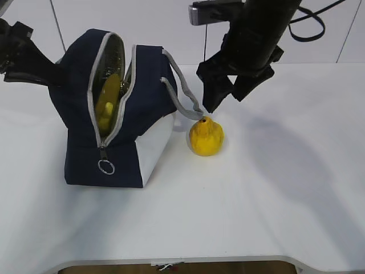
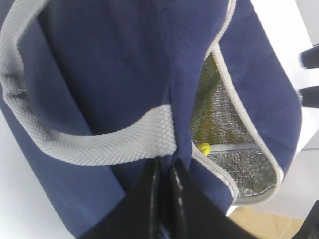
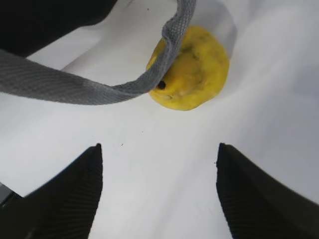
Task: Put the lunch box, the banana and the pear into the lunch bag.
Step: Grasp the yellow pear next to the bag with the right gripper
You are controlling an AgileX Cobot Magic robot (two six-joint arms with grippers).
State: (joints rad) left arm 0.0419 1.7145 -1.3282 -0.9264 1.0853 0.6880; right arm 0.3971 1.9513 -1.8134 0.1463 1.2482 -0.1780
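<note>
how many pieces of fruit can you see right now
2. The banana stands inside the open lunch bag, showing through the zipper gap. The pear sits on the table beside the bag, under its handle. More could be hidden deeper inside the bag.

The navy lunch bag (image 2: 114, 69) fills most of the frame. A grey woven handle (image 2: 99, 144) loops across the left and centre. At bottom centre the left claw (image 2: 164, 172) pinches the fabric below it. At right, the unzipped mouth shows silvery lining (image 2: 239, 169) and a small yellow tip (image 2: 203, 147).
</note>
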